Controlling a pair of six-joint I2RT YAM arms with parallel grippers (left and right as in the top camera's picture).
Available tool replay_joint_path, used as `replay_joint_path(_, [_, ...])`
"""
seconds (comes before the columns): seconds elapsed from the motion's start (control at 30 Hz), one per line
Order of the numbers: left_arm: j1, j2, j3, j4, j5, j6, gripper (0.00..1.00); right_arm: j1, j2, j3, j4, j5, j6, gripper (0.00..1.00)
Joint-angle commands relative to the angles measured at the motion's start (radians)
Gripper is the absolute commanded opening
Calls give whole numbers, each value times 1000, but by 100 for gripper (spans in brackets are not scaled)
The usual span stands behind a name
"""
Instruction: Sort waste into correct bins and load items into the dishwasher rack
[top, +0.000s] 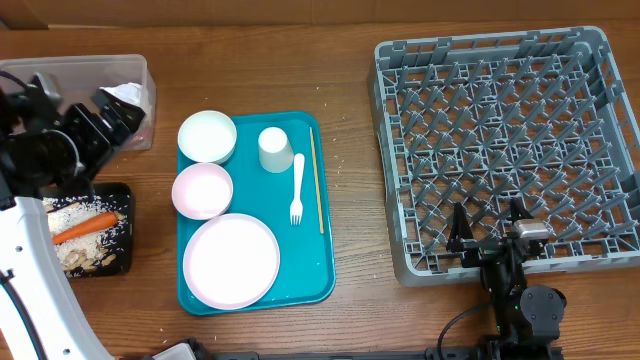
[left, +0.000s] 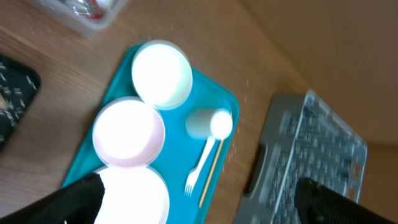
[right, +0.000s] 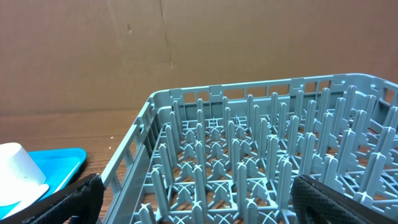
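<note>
Left fingers (left: 81, 199) spread; two bowls (top: 207, 136) (top: 202, 190), one plate (top: 231, 260).

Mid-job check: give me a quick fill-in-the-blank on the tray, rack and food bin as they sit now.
The orange carrot lies in the ____ food container.
The grey plastic dishwasher rack holds ____ dishes.
On the teal plastic tray, the pink bowl sits between the mint-green bowl and the pale round ____.
Missing words: black; no; plate.
</note>
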Motion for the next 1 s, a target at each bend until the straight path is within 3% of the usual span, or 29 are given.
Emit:
replay_joint_path(0.0, [-50,-7,-2,-75,47,127,100,-1,-8,-10,3,6,-3,100])
replay_joint_path(0.27, [-178,-27,-6,-192,-45,164,100,-1,-8,-10,3,6,-3,100])
replay_joint_path(0.5, [-220,-76,-96,-196,-68,163,100,-1,-8,-10,3,6,-3,100])
replay_joint_path(0.87, [-264,-150,-391,-8,-73,135,100,-1,-8,-10,3,6,-3,100])
replay_joint_path(0.97, [-252,-148,-392,52,-191,35,100,-1,-8,-10,3,6,-3,100])
